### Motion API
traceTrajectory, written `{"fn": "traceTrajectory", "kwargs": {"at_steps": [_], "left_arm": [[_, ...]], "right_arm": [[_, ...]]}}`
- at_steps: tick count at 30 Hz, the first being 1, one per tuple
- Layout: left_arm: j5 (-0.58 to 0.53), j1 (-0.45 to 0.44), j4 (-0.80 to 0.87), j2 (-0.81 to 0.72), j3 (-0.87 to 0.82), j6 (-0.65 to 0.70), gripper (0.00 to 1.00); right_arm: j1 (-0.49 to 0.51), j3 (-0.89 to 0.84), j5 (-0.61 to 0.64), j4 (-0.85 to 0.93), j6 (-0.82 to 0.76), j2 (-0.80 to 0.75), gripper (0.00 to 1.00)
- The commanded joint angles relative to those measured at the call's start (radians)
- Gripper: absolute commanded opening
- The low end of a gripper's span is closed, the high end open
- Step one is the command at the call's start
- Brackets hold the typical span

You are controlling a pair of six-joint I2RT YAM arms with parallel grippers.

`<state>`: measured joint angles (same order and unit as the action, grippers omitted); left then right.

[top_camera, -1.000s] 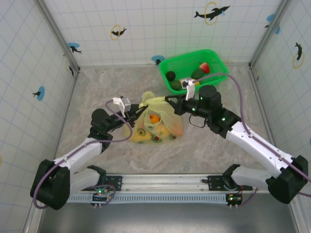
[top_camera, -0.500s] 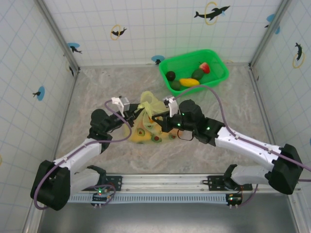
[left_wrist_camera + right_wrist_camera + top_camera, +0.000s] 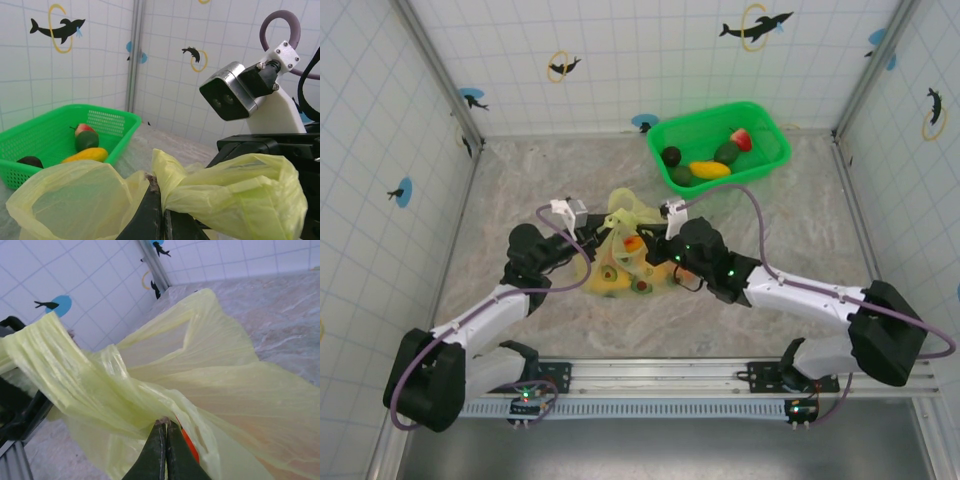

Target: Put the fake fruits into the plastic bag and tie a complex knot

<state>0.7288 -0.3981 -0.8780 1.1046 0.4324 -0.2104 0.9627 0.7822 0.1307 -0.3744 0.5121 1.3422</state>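
Five small glossy plastic fruits (image 3: 710, 169) lie in the bright green rigid basket (image 3: 715, 110) at the far right, well apart from the thin translucent yellow-green plastic bag (image 3: 615, 275) mid-table, where an orange fruit (image 3: 634, 243) shows through the film. Your left gripper (image 3: 596, 233) is nipped tight on the bag's bunched film, and your right gripper (image 3: 647, 240) is pinched on a fold just beside it. The right arm's forward links lie across the bag's right side. Since a second ago the right gripper has swung from the basket side leftward over the bag, while the left arm has barely moved. The tabletop (image 3: 520, 180) is grey-beige marble, ringed by white tiled walls (image 3: 620, 60) with dolphin stickers (image 3: 755, 25).
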Motion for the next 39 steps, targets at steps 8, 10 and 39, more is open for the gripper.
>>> {"fn": "traceTrajectory", "kwargs": {"at_steps": [8, 10, 39], "left_arm": [[0.034, 0.010, 0.023, 0.012, 0.043, 0.023, 0.02], [0.036, 0.010, 0.047, 0.011, 0.049, 0.039, 0.09], [0.006, 0.007, 0.086, 0.034, 0.076, 0.030, 0.39]], "right_arm": [[-0.011, -0.010, 0.096, -0.104, 0.022, 0.051, 0.00], [-0.015, -0.013, 0.093, -0.096, 0.025, 0.043, 0.00], [0.080, -0.009, 0.087, -0.173, -0.007, 0.070, 0.00]]}}
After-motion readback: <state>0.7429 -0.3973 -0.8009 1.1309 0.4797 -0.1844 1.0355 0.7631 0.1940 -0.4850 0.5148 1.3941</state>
